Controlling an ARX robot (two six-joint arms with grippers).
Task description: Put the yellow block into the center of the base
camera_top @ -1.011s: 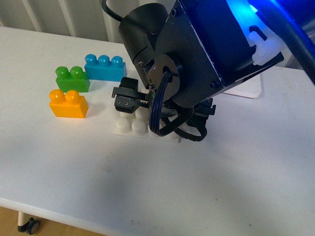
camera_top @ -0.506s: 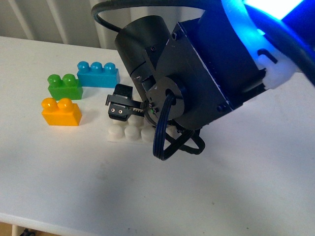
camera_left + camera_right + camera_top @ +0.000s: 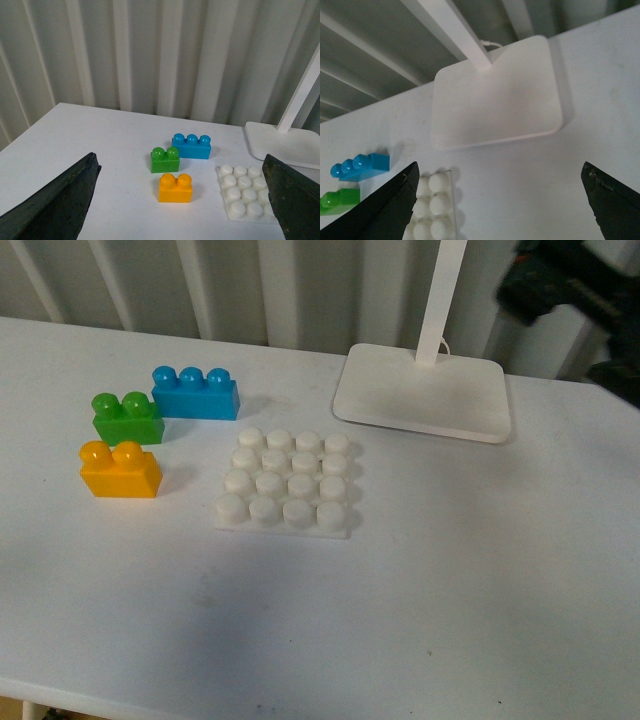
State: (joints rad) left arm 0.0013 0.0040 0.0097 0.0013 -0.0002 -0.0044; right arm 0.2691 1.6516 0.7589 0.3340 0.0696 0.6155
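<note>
yellow block [image 3: 120,468] just left of the white base [image 3: 286,485], a gap between

The white table [image 3: 450,570] bears the yellow block [image 3: 121,470], green brick [image 3: 127,418], blue brick [image 3: 195,393], base [image 3: 286,490] and lamp foot [image 3: 422,393].

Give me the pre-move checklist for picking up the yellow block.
1. Yellow block upright, studs up, nothing on it: ok.
2. Clearance to the green brick behind it: cannot tell, they sit very close.
3. Base studs all bare, center free: ok.
4. Left fingers wide apart and empty: ok.
5. Right fingers wide apart and empty: ok.
6. Left fingers down at the block: not ok, they are well short of it, though it sits between them in the left wrist view.
</note>
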